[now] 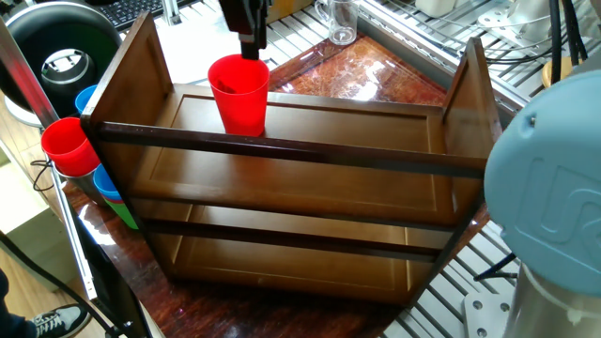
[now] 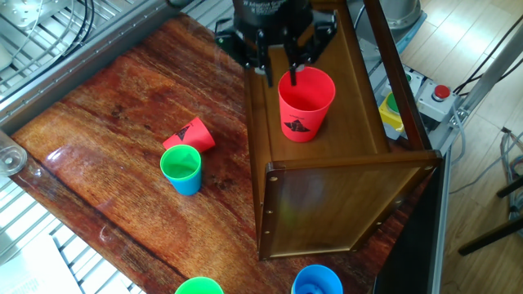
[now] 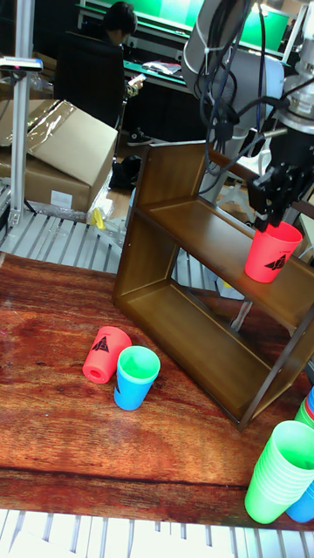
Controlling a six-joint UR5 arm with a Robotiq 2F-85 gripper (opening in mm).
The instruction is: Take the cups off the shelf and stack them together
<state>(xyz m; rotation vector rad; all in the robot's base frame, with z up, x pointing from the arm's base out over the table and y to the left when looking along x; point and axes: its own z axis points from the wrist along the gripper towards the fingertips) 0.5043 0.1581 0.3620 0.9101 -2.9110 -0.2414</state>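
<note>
One red cup (image 1: pixel 240 94) (image 2: pixel 306 102) (image 3: pixel 272 253) with a black mark stands upright on the top tier of the dark wooden shelf (image 1: pixel 310 178) (image 2: pixel 351 204) (image 3: pixel 166 183). My gripper (image 1: pixel 251 52) (image 2: pixel 280 75) (image 3: pixel 273 220) hangs open right at its rim, one finger over the cup's mouth and the other just outside the wall. On the table, another red cup (image 2: pixel 189 135) (image 3: pixel 105 353) lies on its side. Beside it a green cup sits nested in a blue cup (image 2: pixel 181 169) (image 3: pixel 137 377), upright.
Separate upright stacks of red, blue and green cups (image 1: pixel 75 150) (image 3: pixel 283 471) stand at the shelf's end. A black round appliance (image 1: pixel 61 47) sits past that end. An emergency-stop box (image 2: pixel 437 94) lies behind the shelf. Metal grating borders the wooden tabletop (image 2: pixel 106 90).
</note>
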